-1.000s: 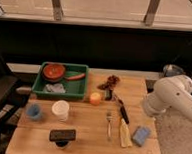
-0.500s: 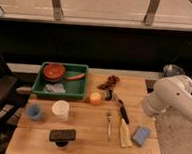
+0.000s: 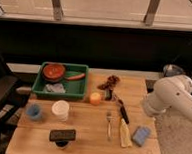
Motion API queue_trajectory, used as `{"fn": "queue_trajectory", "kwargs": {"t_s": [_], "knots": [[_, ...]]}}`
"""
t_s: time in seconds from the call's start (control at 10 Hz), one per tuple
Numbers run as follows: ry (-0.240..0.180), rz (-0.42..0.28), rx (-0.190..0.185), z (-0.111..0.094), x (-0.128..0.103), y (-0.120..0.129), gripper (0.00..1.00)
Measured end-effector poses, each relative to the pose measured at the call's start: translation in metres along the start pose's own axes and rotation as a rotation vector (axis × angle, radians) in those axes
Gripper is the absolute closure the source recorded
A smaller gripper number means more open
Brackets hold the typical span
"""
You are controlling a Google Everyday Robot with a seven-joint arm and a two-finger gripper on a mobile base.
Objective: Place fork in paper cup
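hovering by the right edge of the table (image 3: 84, 141), the gripper (image 3: 150, 108) is sitting at the end of the white arm (image 3: 176, 95); open or closed, i cannot tell. the fork (image 3: 109, 124) is lying flat mid-table, apart from the paper cup (image 3: 60, 110) on its left.

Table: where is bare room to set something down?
Bare wood lies between the paper cup and the fork, and in front of the blue cup. Right of the fork is crowded: black-handled utensil, brush, blue sponge. The gripper is out of view; only the arm shows.
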Motion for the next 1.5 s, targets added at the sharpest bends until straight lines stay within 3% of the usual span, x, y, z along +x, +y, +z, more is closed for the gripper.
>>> {"fn": "queue_trajectory", "kwargs": {"t_s": [0.1,0.4,0.7,0.9,1.1,1.3,1.5], "knots": [[0.009,-0.018,-0.004,0.001,-0.001,-0.002,0.39],[-0.01,-0.176,-0.046,0.025,-0.031,-0.016,0.39],[-0.044,-0.372,-0.087,0.064,-0.067,-0.027,0.39],[-0.081,-0.564,-0.097,0.082,-0.087,-0.021,0.39],[-0.101,-0.697,-0.095,0.094,-0.106,-0.01,0.39],[-0.098,-0.776,-0.081,0.108,-0.123,0.001,0.39],[-0.078,-0.819,-0.096,0.131,-0.128,0.008,0.39]]}}
